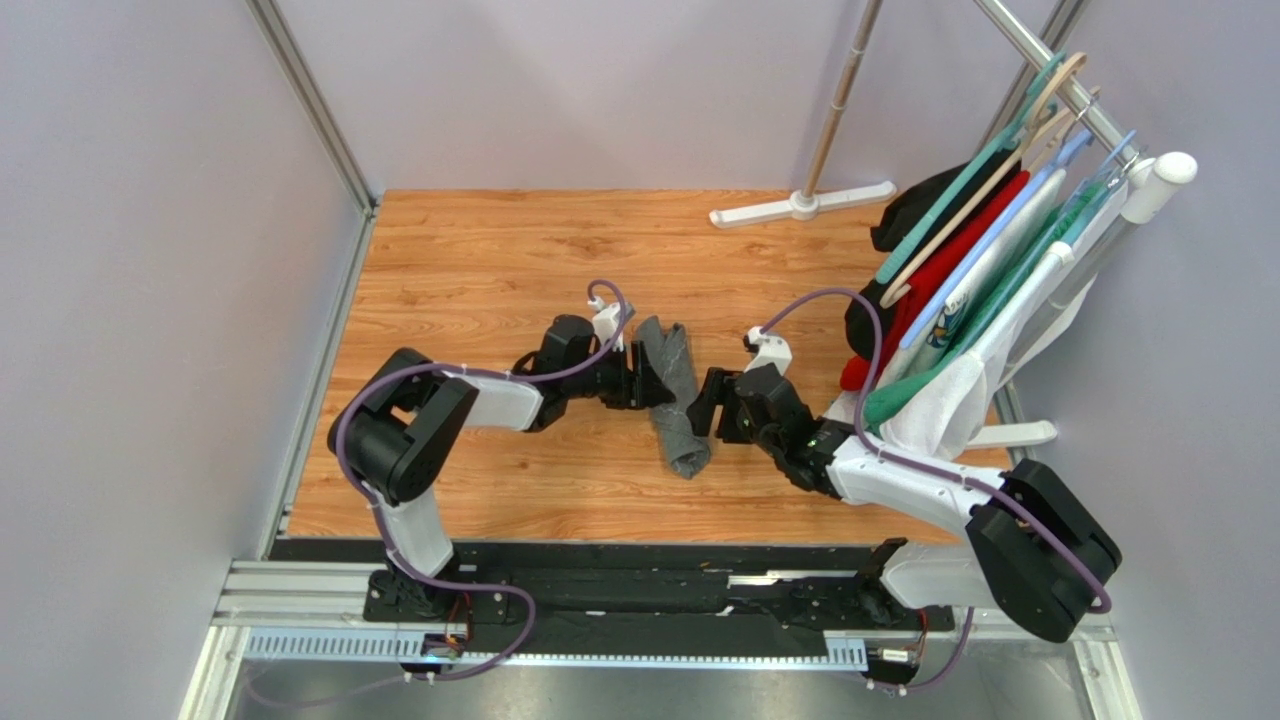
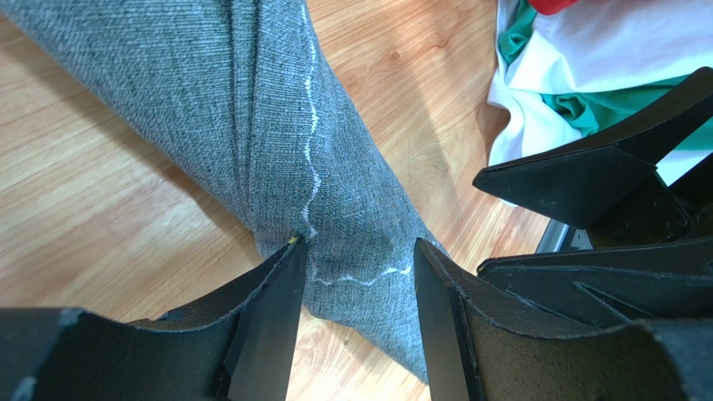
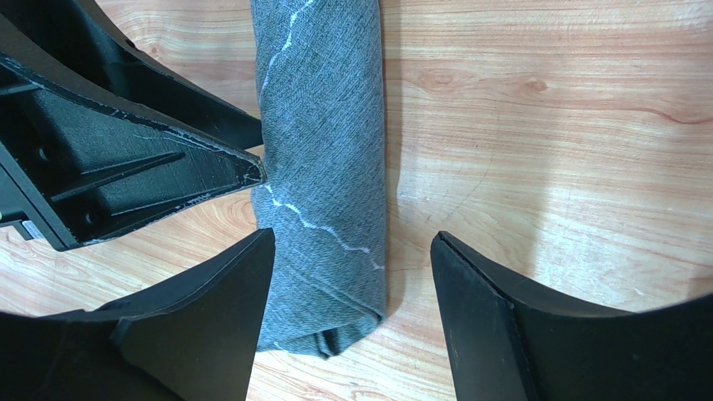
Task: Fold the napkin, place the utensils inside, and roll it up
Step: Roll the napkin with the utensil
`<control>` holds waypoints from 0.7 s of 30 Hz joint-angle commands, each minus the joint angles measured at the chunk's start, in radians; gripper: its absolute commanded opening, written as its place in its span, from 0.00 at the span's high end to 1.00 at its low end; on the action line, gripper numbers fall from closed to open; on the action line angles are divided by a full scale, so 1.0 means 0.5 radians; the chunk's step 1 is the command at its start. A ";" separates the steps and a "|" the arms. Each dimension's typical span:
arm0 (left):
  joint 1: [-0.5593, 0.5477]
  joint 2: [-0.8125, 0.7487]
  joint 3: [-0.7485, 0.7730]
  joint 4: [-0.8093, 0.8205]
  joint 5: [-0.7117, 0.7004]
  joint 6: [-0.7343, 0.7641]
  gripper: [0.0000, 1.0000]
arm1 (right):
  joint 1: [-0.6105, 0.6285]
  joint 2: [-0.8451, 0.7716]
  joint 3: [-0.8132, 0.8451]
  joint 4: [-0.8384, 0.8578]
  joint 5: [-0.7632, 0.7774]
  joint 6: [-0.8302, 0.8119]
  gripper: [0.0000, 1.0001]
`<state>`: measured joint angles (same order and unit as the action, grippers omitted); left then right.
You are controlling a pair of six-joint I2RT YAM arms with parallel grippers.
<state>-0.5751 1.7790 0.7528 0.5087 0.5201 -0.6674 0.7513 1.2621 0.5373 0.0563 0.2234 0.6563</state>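
**Dark grey felt-like napkin [image 1: 676, 398] with pale stitching, rolled into a tube, lying mid wooden bench [image 1: 481, 270].**
Black right gripper [image 3: 353, 236]: jaws released, beside the roll's near end. Black left gripper [image 2: 358, 242]: jaws touch the roll; grasp cannot be told.

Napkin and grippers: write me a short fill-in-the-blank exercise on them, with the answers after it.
1. The grey napkin lies ___ up on the table.
2. The right gripper is beside one end of the napkin, its jaws ___.
3. The hanging clothes are on the ___ arm's side of the table.

Missing words: rolled; open; right.
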 commanded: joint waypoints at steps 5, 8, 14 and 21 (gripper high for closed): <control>-0.022 -0.112 -0.008 -0.045 -0.058 0.074 0.41 | -0.012 -0.030 0.005 0.029 0.044 -0.027 0.27; -0.022 -0.165 -0.042 -0.112 -0.089 0.101 0.41 | -0.012 -0.024 0.011 0.038 0.035 -0.027 0.27; -0.019 -0.287 -0.085 -0.253 -0.184 0.166 0.34 | -0.012 -0.045 0.008 0.050 0.032 -0.045 0.27; 0.150 -0.728 -0.211 -0.489 -0.289 0.273 0.16 | 0.007 -0.125 0.017 -0.002 0.081 -0.131 0.24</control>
<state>-0.5632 1.5593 0.6838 0.3302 0.4141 -0.5873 0.7494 1.2423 0.5373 0.0555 0.2272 0.6395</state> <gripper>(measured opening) 0.813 0.752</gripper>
